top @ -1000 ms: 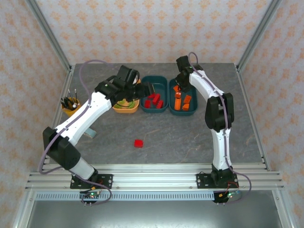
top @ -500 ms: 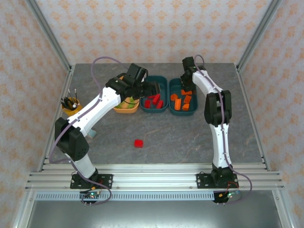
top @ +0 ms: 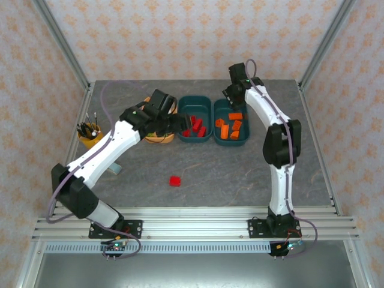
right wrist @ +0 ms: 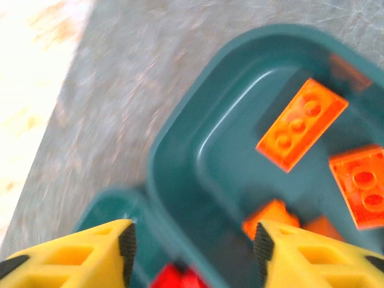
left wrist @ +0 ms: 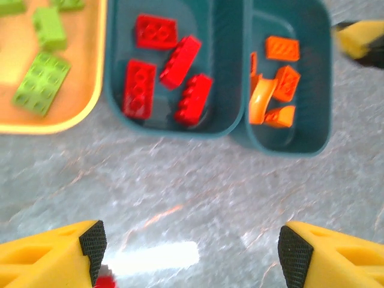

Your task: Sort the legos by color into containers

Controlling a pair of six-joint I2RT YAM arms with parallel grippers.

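Note:
Three containers stand in a row at the back. The light orange tray (top: pixel 157 138) holds lime green legos (left wrist: pixel 41 84). The middle teal tray (top: pixel 195 100) holds several red legos (left wrist: pixel 161 63). The right teal tray (top: pixel 245 139) holds orange legos (top: pixel 231 126). One red lego (top: pixel 174 180) lies loose on the table in front of them. My left gripper (top: pixel 180 123) hovers open and holds nothing near the front of the trays. My right gripper (right wrist: pixel 195 252) is open and empty above the far left corner of the orange-brick tray (right wrist: pixel 180 126).
A small yellow cup of tools (top: pixel 89 134) stands at the left edge of the table. The enclosure's metal posts and patterned walls close in the back and sides. Bare grey table (top: pixel 216 174) stretches around the loose brick.
My right gripper has opened and drawn back from the middle of the orange-brick tray toward its far end. My left arm has swung a little left and nearer, with its gripper still open.

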